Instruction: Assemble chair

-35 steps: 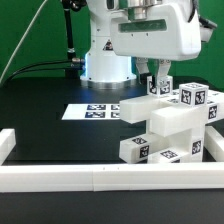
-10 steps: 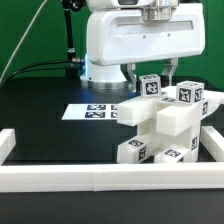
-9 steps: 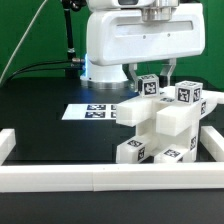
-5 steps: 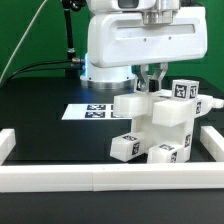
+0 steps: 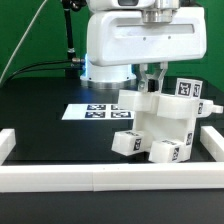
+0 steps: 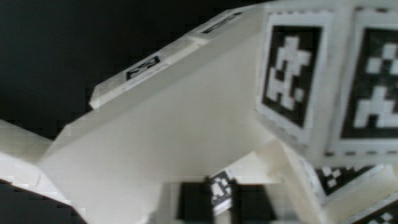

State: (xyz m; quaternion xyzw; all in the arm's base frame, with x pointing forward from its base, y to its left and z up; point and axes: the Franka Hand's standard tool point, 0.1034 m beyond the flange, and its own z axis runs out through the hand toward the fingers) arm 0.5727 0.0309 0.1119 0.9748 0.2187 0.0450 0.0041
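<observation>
While my arm hangs low over the black table (image 5: 40, 100), my gripper (image 5: 152, 78) sits at the top of the chair (image 5: 160, 122), the white blocky assembly on the exterior view's right. Both dark fingers (image 5: 145, 76) reach down onto its upper part, but the assembly hides their tips, so I cannot tell how wide my jaws stand or whether they clamp anything. Chair stands tilted, its tagged faces turned toward the exterior view's right; tagged blocks (image 5: 126, 143) at its base lie near the white border wall (image 5: 100, 176). Marker board (image 5: 92, 112) lies flat on the table, just beside the chair on the exterior view's left. Wrist view: chair (image 6: 169, 130) fills nearly everything, large tags (image 6: 294, 60) close to the lens; one small tag (image 6: 221, 190) shows by my dark finger pads.
</observation>
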